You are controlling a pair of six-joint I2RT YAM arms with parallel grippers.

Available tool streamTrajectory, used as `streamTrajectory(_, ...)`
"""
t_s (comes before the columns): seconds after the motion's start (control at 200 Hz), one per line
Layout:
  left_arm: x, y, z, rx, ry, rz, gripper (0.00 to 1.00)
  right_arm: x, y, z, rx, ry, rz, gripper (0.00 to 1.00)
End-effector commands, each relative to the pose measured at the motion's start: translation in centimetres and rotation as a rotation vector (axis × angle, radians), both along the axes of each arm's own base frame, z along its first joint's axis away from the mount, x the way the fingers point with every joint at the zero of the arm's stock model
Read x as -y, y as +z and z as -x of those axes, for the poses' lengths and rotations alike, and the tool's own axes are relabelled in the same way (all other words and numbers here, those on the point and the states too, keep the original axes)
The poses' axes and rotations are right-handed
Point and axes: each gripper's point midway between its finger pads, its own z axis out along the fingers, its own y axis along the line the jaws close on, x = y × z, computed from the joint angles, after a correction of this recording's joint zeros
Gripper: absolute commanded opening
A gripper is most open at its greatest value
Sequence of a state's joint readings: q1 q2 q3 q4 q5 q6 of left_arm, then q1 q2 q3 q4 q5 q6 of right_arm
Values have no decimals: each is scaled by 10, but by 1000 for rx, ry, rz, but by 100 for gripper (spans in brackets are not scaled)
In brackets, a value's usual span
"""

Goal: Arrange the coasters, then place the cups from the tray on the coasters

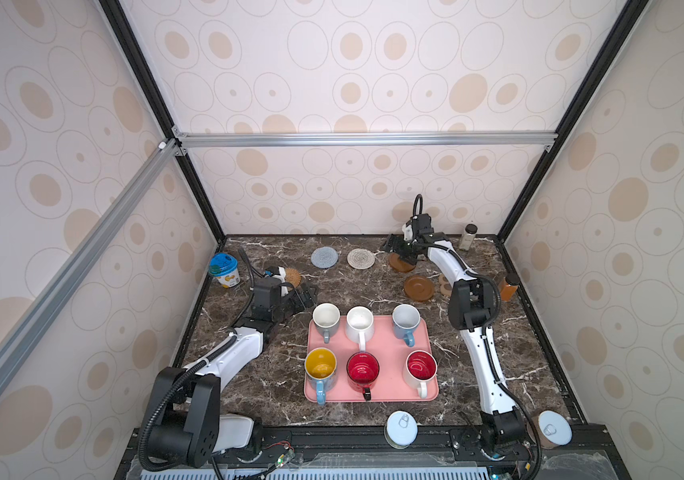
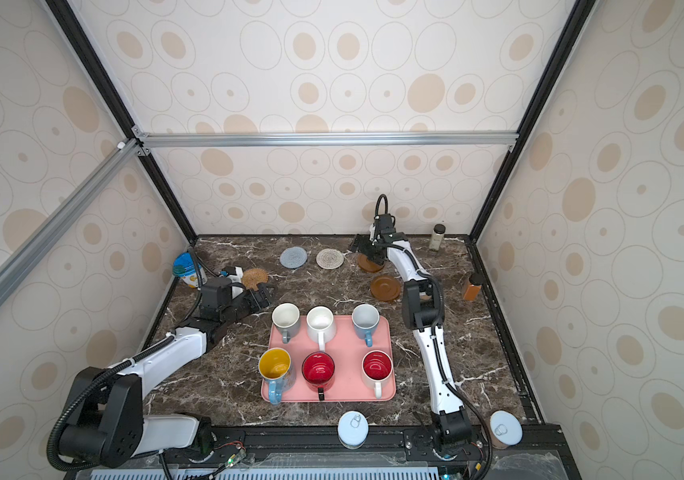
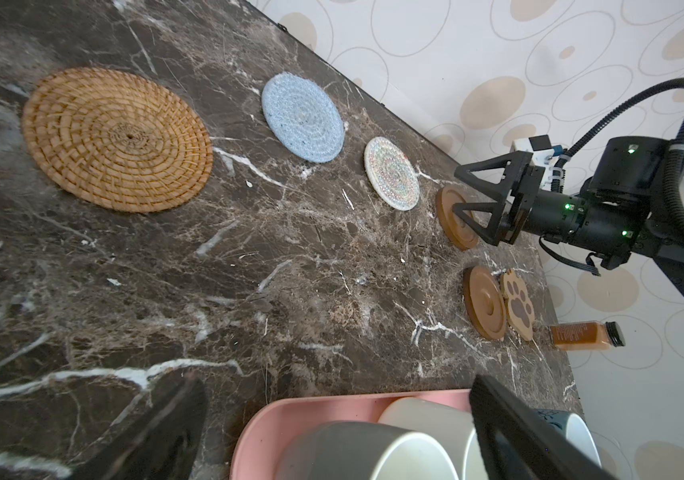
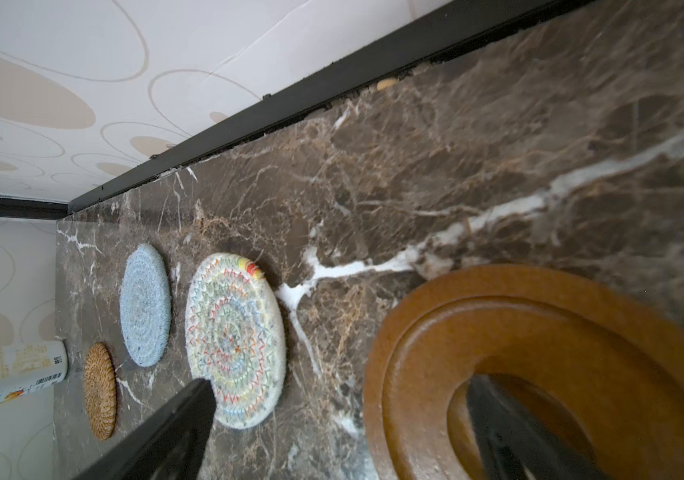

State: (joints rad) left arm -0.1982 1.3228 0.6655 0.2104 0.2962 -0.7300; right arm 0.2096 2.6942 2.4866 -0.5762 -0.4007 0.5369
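A row of coasters lies along the back: tan rattan (image 1: 292, 276), grey-blue knit (image 1: 324, 257), cream woven (image 1: 361, 258) and a wooden disc (image 1: 400, 263). A second wooden disc (image 1: 418, 287) and the paw coaster (image 1: 445, 285) lie nearer, to the right. My right gripper (image 1: 398, 251) (image 4: 340, 386) is open, one finger over the far wooden disc (image 4: 539, 353). The pink tray (image 1: 390, 345) holds the grey (image 1: 325, 330), white (image 1: 360, 322), light blue (image 1: 405, 320), yellow-inside (image 1: 320, 368), red (image 1: 363, 370) and red-inside (image 1: 421, 368) cups. My left gripper (image 1: 305, 297) (image 3: 338, 395) hangs open, empty, beside the grey cup (image 3: 344, 449).
A blue-lidded tub (image 1: 224, 270) stands at the back left. A dark-capped jar (image 1: 468, 237) and an amber bottle (image 1: 508, 286) stand along the right side. Two cans with white pull-tab lids (image 1: 401, 428) (image 1: 555, 428) sit at the front edge. Walls close in three sides.
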Motion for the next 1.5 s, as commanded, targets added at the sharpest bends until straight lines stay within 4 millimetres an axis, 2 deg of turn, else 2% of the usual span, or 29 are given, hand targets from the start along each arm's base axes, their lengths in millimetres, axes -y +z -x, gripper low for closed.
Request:
streamTrajectory(0.0, -2, 14, -3, 44, 13, 17, 100, -3, -37, 20, -111, 7, 9, 99)
streamTrajectory(0.35, -2, 15, -3, 47, 15, 18, 100, -18, -62, 29, -196, 12, -92, 99)
streamTrajectory(0.77, -2, 15, -3, 47, 17, 16, 100, -14, -46, 25, -164, 4, -74, 99)
streamTrajectory(0.89, -4, 18, -5, 51, 21, 1, 100, -11, -29, 24, -128, 15, -52, 99)
streamTrajectory(1.201, -4, 23, -15, 60, 16, -29, 100, -2, 37, 16, -4, 29, -48, 98)
streamTrajectory(1.361, -5, 29, -22, 68, 8, -66, 100, 3, 76, 17, 64, 44, -39, 99)
streamTrajectory(1.496, -8, 29, -32, 56, 8, -104, 100, 10, 118, 25, 140, 74, -3, 99)
